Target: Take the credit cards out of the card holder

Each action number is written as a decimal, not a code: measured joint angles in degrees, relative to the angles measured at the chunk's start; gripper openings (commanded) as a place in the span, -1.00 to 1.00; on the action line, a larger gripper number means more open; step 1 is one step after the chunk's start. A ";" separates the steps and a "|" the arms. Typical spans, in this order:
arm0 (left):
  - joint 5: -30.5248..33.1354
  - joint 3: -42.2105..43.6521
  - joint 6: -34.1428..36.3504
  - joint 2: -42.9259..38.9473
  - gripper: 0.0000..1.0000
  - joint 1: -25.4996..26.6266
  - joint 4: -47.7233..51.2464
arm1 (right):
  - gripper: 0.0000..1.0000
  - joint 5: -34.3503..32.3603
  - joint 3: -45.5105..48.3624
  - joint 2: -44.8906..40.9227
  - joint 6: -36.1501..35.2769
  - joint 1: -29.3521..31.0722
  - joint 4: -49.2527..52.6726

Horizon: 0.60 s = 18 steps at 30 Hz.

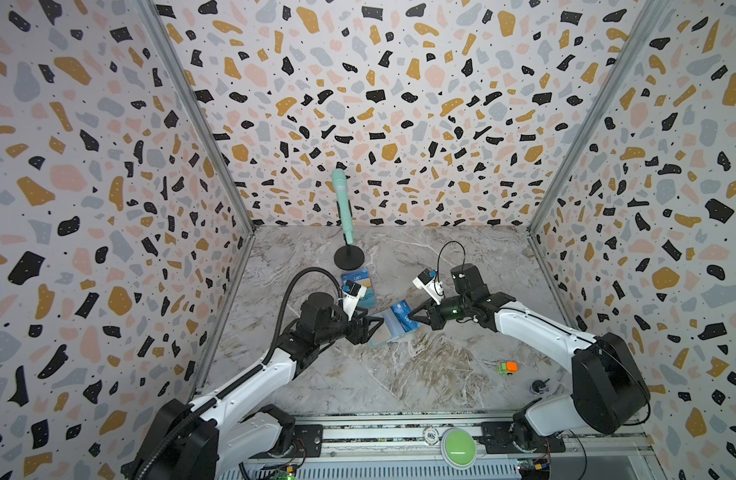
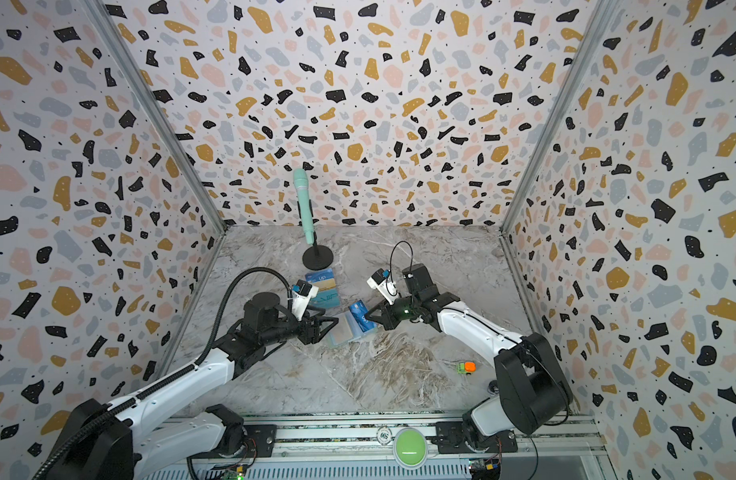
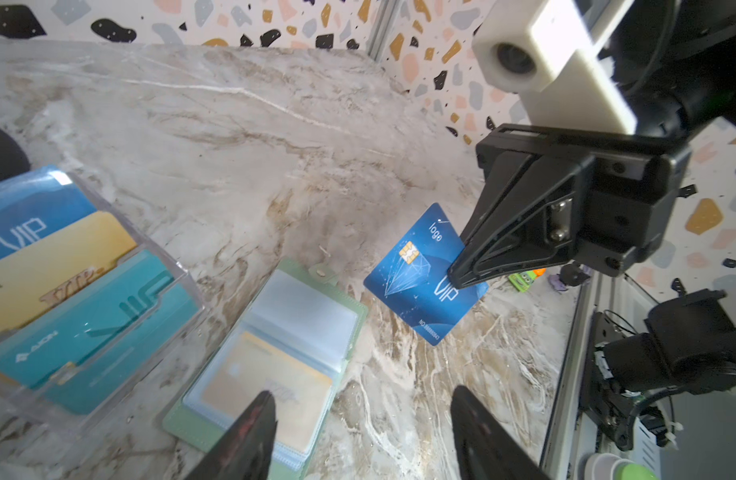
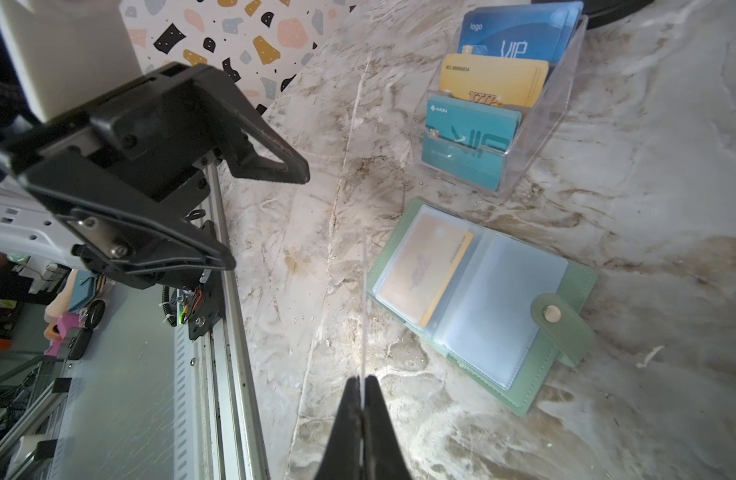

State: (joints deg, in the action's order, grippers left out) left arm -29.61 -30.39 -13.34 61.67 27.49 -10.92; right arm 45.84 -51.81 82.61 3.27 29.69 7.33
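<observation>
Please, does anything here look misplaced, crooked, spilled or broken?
Nothing looks spilled or broken. The dark blue card hangs tilted in the air, pinched at one edge by the right gripper. The card holder lies open, the golden card inside. One small white scrap lies near it.

In a top view we find the card holder (image 1: 385, 334) mid-frame on the bench (image 1: 399, 382), the card stand (image 1: 369, 300) just up-left.
</observation>
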 measured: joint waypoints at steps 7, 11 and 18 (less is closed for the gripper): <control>-5.11 0.02 -2.34 -1.81 0.48 -0.96 -2.69 | -0.97 2.84 0.57 -2.32 -1.25 1.31 0.28; -7.17 0.02 -2.89 -1.88 0.50 -1.20 -2.91 | -0.97 3.54 0.57 -2.49 -2.08 3.08 0.98; -10.91 0.00 -3.72 -1.75 0.46 -1.25 -3.02 | -0.98 4.15 0.39 -2.47 -3.67 4.94 2.82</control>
State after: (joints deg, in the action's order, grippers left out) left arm -40.51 -30.39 -17.06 59.92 26.24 -13.93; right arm 50.00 -51.42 80.14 -0.40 34.63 10.15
